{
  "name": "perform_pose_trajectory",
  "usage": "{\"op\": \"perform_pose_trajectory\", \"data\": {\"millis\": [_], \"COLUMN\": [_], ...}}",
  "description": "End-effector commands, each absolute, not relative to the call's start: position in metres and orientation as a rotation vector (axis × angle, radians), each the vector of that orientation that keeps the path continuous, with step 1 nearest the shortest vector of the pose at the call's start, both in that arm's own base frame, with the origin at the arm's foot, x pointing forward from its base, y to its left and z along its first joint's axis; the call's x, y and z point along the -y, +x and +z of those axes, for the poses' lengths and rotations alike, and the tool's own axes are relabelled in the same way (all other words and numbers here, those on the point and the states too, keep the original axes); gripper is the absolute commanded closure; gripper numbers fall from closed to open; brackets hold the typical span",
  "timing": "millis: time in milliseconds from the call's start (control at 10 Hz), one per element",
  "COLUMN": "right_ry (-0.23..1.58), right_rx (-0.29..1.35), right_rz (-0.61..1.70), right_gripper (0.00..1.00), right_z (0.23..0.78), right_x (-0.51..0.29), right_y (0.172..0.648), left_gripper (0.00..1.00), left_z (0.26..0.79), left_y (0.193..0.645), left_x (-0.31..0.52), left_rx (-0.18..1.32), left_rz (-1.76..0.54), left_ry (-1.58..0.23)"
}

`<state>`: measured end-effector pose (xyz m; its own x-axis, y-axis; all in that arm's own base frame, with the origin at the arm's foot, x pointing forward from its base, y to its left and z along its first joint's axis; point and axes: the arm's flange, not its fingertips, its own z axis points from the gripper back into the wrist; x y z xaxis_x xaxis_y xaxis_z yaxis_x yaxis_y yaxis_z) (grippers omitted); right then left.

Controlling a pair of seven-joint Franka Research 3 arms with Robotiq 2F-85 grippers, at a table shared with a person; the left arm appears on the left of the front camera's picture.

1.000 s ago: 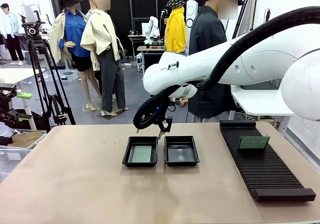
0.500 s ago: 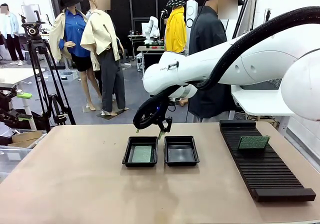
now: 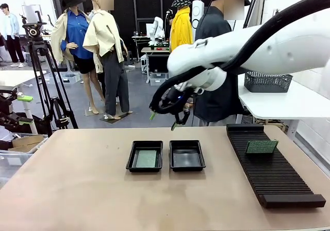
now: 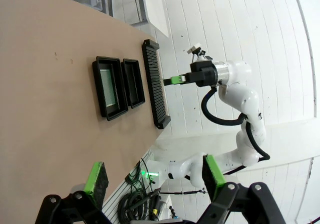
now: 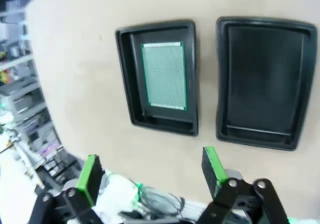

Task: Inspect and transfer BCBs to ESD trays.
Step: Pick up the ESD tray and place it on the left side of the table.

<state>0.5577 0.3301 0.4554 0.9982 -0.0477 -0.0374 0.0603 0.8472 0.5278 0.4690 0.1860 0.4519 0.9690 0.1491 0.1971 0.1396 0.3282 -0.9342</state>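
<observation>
Two black ESD trays lie side by side at the table's middle. The left tray (image 3: pixel 131 157) (image 5: pixel 126 74) holds a green BCB (image 3: pixel 146 159) (image 5: pixel 164 75) flat on its floor; the right tray (image 3: pixel 186 155) (image 5: pixel 262 79) holds nothing. A second BCB (image 3: pixel 261 147) leans on the ribbed rack (image 3: pixel 273 169). My right gripper (image 3: pixel 164 120) (image 5: pixel 150 174) hangs open above the far edge of the trays, nothing between its fingers. In the left wrist view my left gripper (image 4: pixel 155 176) is open and empty, high off the table, far from the trays (image 4: pixel 120 86).
A long black ribbed rack (image 4: pixel 155 84) lies along the table's right side. A person (image 3: pixel 216 61) stands behind the far edge. A dark mesh basket (image 3: pixel 267 81) sits on a white side table at the right. A tripod (image 3: pixel 44 76) stands off the left.
My right gripper has risen and swung to the right, away from its low spot over the left tray's far edge. The trays and boards have stayed put.
</observation>
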Motion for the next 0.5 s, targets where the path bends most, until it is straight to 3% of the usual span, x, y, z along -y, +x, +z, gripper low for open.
{"op": "perform_pose_trajectory", "data": {"millis": [0, 400], "right_ry": [0.664, 0.896], "right_rx": [-0.041, 0.019], "right_rz": [-0.025, -0.074], "right_gripper": [0.0, 0.0], "right_z": [0.451, 0.444], "right_x": [-0.273, -0.146], "right_y": [0.529, 0.508], "left_gripper": [0.0, 0.0], "left_z": [0.455, 0.455], "left_y": [0.469, 0.469], "left_x": [-0.186, -0.186], "left_rx": [0.267, 0.267], "left_rz": [0.017, 0.017], "left_ry": [-1.234, -1.234]}}
